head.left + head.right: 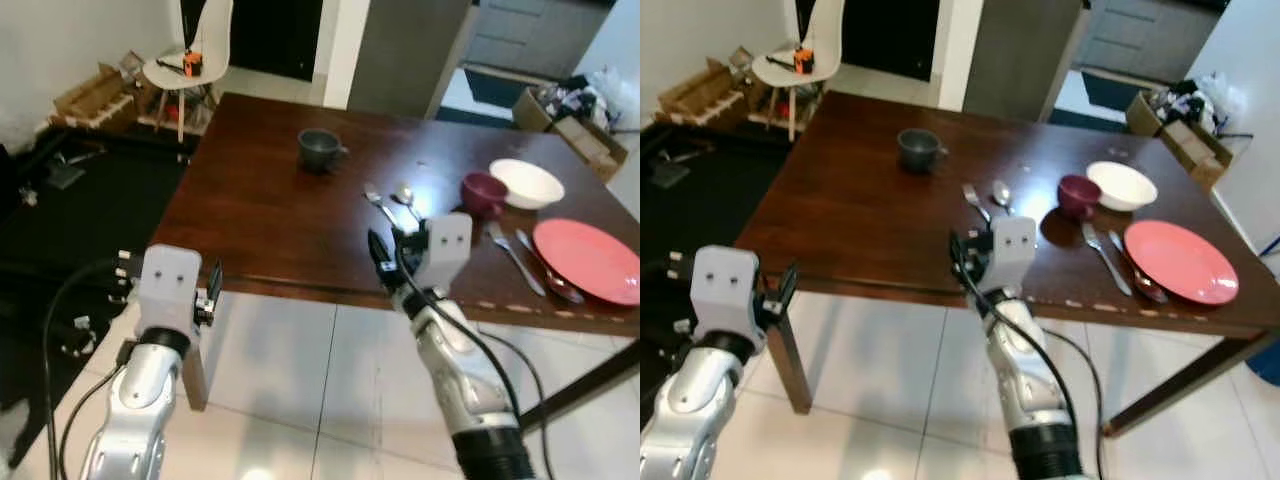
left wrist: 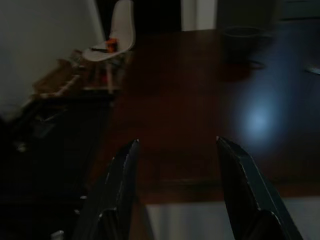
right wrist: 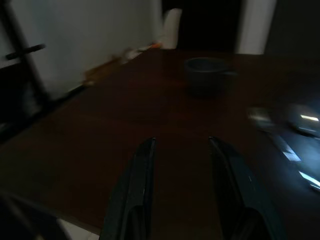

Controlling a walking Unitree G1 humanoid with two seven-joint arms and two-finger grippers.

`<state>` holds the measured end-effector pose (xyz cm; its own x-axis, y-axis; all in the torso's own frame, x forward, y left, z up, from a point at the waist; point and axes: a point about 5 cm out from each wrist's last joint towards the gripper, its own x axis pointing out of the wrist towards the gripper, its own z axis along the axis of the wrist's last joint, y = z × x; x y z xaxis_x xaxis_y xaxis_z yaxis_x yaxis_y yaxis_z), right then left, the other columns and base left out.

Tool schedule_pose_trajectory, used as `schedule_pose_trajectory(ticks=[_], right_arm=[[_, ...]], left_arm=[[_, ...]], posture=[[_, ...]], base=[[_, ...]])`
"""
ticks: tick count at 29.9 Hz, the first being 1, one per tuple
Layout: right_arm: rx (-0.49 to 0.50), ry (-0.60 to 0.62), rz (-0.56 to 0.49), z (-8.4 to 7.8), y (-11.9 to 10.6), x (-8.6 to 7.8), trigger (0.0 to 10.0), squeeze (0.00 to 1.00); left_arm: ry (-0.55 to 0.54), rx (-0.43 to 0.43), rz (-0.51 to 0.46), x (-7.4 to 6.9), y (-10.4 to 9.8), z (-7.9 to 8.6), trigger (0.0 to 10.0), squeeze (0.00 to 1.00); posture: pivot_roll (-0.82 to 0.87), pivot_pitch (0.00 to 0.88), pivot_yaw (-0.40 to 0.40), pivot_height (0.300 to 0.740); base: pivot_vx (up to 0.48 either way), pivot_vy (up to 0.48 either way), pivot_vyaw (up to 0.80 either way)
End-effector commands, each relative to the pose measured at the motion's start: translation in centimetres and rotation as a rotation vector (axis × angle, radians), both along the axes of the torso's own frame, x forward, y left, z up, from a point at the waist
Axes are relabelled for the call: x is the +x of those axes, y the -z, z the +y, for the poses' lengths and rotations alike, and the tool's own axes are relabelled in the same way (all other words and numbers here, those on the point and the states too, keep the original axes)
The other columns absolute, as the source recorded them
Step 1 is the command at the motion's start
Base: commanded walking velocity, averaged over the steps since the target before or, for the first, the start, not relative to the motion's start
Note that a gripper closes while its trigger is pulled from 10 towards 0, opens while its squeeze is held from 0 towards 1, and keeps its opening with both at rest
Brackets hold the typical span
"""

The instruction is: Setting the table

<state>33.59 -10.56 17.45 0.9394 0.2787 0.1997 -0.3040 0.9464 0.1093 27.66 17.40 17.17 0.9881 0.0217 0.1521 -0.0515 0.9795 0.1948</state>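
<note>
With both grippers spread and empty, I judge the grey ceramic mug (image 1: pixel 320 150) rigid, breakable, slippery; right gripper (image 3: pixel 177 192) should pinch its rim, left gripper (image 2: pixel 175 192) idle.

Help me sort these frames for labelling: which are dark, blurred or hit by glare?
Eye views: bright and fairly sharp, with glare on the table beside the spoon. Left wrist view: very dark, a soft glare patch on the wood. Right wrist view: dark and blurred; the grey mug is soft, the cutlery smeared.

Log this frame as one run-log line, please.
phase: approach | left pincer: open, empty, off table edge | right pincer: open, empty, over table | grey mug: untouched
</note>
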Motion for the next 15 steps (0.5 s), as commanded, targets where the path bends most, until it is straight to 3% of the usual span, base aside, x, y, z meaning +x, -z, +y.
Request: schedule_pose_trajectory(ticks=[1, 4, 7, 11, 15], right_arm=[[-0.005, 0.027, 0.006, -0.9, 0.3, 0.2, 10.0, 0.00], [-0.005, 0.036, -0.004, -1.1, 0.1, 0.2, 10.0, 0.00], [0.025, 0.093, 0.002, -2.5, 0.4, 0.1, 10.0, 0.00], [0.038, 0.134, 0.011, -3.2, 0.9, -0.2, 10.0, 0.00], [0.038, 0.156, 0.009, -3.6, 1.1, -0.3, 10.0, 0.00]], left_arm=[[0.012, -0.008, -0.003, 0.2, -0.1, -0.5, 10.0, 0.03], [0.026, -0.009, -0.007, 0.2, -0.1, -0.9, 10.0, 0.03], [0.078, 0.010, -0.014, 0.8, -0.1, -2.1, 10.0, 0.03], [0.114, 0.024, -0.018, 1.4, -0.3, -2.8, 10.0, 0.03], [0.135, 0.033, -0.021, 1.8, -0.4, -3.1, 10.0, 0.03]], posture=[[0.13, 0.048, -0.048, 0.740], [0.12, 0.045, -0.038, 0.740], [0.09, 0.025, -0.013, 0.740], [0.07, 0.012, 0.008, 0.740], [0.05, 0.006, 0.024, 0.740]], base=[[0.469, 0.000, 0.00], [0.469, 0.000, 0.00], [0.447, 0.000, 0.00], [0.302, -0.368, 0.00], [0.000, -0.460, 0.00]])
